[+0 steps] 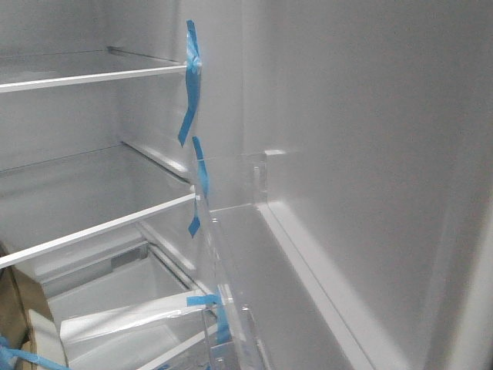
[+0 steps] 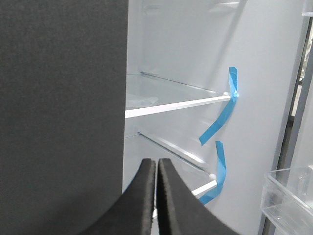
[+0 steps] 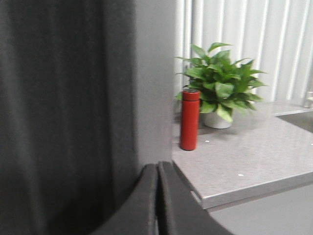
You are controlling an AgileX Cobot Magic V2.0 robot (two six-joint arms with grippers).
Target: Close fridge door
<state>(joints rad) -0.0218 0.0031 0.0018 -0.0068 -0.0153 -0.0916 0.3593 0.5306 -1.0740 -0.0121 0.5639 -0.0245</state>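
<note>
The fridge door's white inner lining (image 1: 370, 154) fills the right of the front view. It carries a clear bin (image 1: 231, 308) with blue tape strips (image 1: 204, 299). The door stands open, angled toward the fridge's shelves (image 1: 100, 73). A matte dark grey face (image 3: 58, 107) fills the left of the right wrist view. My right gripper (image 3: 157, 166) is shut and empty close in front of it; contact cannot be told. My left gripper (image 2: 156, 161) is shut and empty, facing the fridge interior (image 2: 186, 58) beside a dark grey panel (image 2: 58, 107). Neither gripper shows in the front view.
Glass shelves (image 2: 176, 105) with hanging blue tape (image 2: 220, 122) cross the interior. A clear door bin (image 2: 288, 196) shows in the left wrist view. A grey countertop (image 3: 244, 156) holds a red bottle (image 3: 190, 120) and a potted plant (image 3: 220, 83). A cardboard box (image 1: 19, 308) sits low at the left.
</note>
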